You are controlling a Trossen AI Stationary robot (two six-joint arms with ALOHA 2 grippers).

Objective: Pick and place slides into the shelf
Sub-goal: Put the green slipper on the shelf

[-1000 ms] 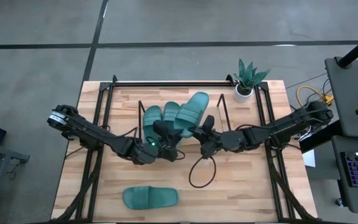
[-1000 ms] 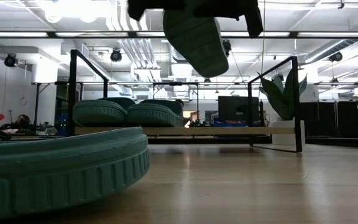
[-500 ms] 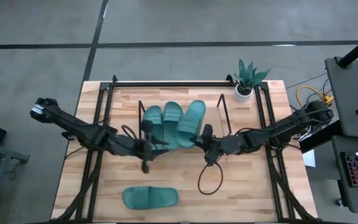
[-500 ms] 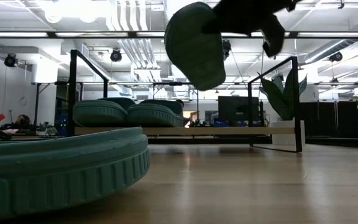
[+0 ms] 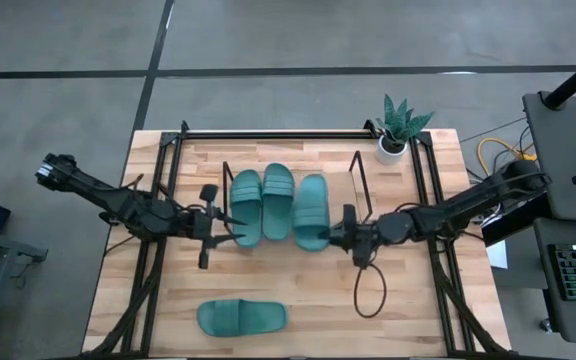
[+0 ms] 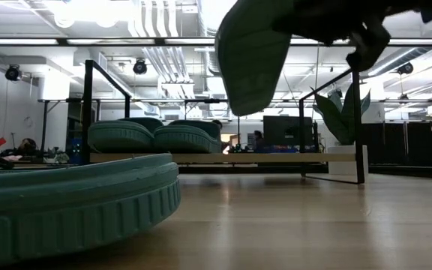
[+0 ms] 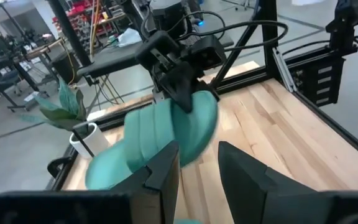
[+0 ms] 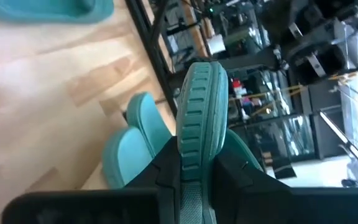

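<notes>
Two teal slides (image 5: 246, 205) (image 5: 277, 200) lie side by side on their soles in the shelf (image 5: 360, 178), a low black-rod rack with a wood base. A third slide (image 5: 311, 210) hangs over the free place to their right, with my right gripper (image 5: 335, 237) shut on it. In the low view this slide (image 6: 250, 60) is tilted and well above the shelf (image 6: 88, 112). A fourth slide (image 5: 241, 318) lies flat near the table's front edge. Left of the shelf, my left gripper (image 5: 230, 224) stands open with nothing between its fingers (image 7: 163, 177). My right gripper pinches the near end of the third slide's sole (image 8: 194, 134) between its two fingers, one on each face, with the ribbed rim showing between them. It comes about level from the table's right side. The slide is lifted clear and reaches away from the fingers toward the far edge.
A potted plant (image 5: 398, 130) stands at the far right corner. A black cable loop (image 5: 368, 292) hangs below the right arm. Black frame rails (image 5: 163, 200) (image 5: 433, 200) run down both sides. Bare wood lies at the front right (image 5: 408, 320).
My left gripper has drawn back from the slides toward the table's left edge, rolling as it went. My right gripper has shifted toward the right and near edges and sunk. The slide it holds has swung from slanting far-right to parallel with the two in the shelf.
</notes>
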